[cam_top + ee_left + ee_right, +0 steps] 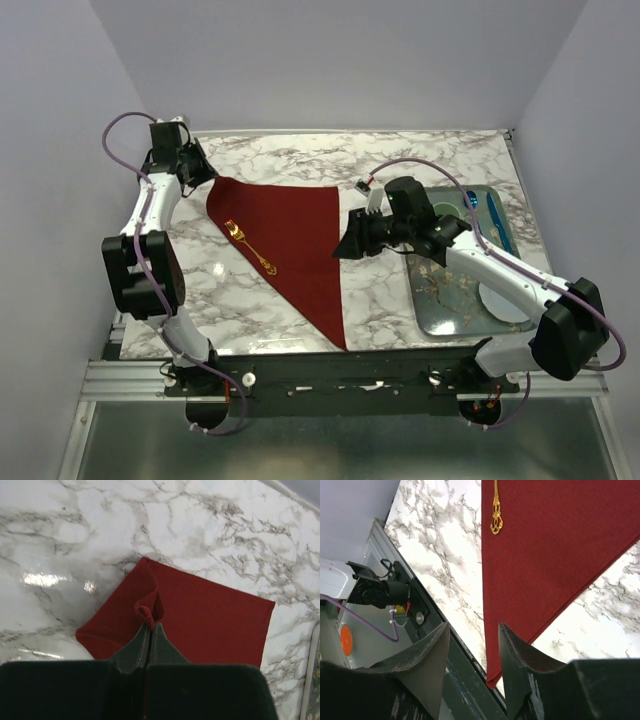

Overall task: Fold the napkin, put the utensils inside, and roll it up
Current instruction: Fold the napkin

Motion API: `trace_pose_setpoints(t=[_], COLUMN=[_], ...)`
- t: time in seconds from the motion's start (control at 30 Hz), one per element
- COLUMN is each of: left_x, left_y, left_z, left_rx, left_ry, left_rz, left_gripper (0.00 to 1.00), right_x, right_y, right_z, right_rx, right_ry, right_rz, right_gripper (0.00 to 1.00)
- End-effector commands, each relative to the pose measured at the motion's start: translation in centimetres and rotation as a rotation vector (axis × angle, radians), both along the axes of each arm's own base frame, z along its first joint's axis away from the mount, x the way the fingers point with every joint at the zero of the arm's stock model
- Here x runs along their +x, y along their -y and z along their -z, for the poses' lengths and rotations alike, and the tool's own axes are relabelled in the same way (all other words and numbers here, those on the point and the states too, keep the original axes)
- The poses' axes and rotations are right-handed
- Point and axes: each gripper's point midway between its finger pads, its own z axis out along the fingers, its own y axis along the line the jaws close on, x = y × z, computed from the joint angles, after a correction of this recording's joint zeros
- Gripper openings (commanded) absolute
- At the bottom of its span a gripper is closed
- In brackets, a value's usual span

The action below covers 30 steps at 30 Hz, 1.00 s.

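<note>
The dark red napkin lies on the marble table as a long triangle, its point near the front edge. One gold utensil lies slantwise on its left part; its end also shows in the right wrist view. My left gripper is at the napkin's far-left corner. In the left wrist view the gripper is shut on a pinched-up fold of the napkin. My right gripper hovers open and empty over the napkin's right edge. In the right wrist view the gripper is above the napkin near its right edge.
A grey-green tray sits at the right with a white plate and a blue item in it. The dark metal rail runs along the table's front edge.
</note>
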Motion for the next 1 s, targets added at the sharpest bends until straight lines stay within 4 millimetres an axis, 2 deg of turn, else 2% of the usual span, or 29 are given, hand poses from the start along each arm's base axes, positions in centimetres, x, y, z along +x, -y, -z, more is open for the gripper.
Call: trace_pose_setpoints(t=[0.0,0.03,0.07,0.1,0.13,0.2,0.23,0.4,0.7,0.87,0.97], left_x=[-2.9,-3.7,-4.2,-4.9,-5.6,-6.5,-7.1,-8.6,-11.0,-12.5,-13.0], left_y=[2.9,4.1,4.5,4.9,5.4,6.5,7.8,10.6,13.5,15.2,15.2], left_z=[-0.9,-0.1,-0.1,-1.0,-0.3,-1.0,-0.5,-1.1,-1.1,0.2,1.1], left_rx=[0.022,0.018,0.028,0.032,0.033,0.038,0.038,0.037,0.076,0.073,0.095], left_ry=[0.004,-0.018,-0.023,-0.004,-0.020,-0.002,-0.014,0.005,0.005,-0.018,-0.033], left_rz=[-0.017,-0.001,-0.003,-0.004,0.002,0.020,0.048,0.084,0.119,0.154,0.148], left_gripper=[0.00,0.00,0.00,0.00,0.00,0.00,0.00,0.00,0.00,0.00,0.00], right_x=[-0.5,-0.6,-0.6,-0.8,-0.9,-1.0,-1.0,-1.3,-1.5,-1.6,-1.6], right_y=[0.9,1.1,1.2,1.3,1.4,1.7,1.7,1.7,1.8,1.6,1.6], right_z=[0.0,0.2,0.4,0.3,0.3,0.7,0.7,1.2,2.0,2.3,2.5], right_rx=[-0.005,-0.008,-0.011,-0.009,-0.007,-0.013,-0.009,-0.001,-0.001,0.003,0.000], right_ry=[0.009,0.004,0.004,0.006,0.010,0.009,0.007,-0.012,-0.028,-0.044,-0.048], right_rz=[0.029,0.030,0.037,0.035,0.039,0.049,0.052,0.053,0.065,0.059,0.059], right_gripper=[0.52,0.52,0.52,0.52,0.52,0.52,0.52,0.52,0.52,0.52,0.52])
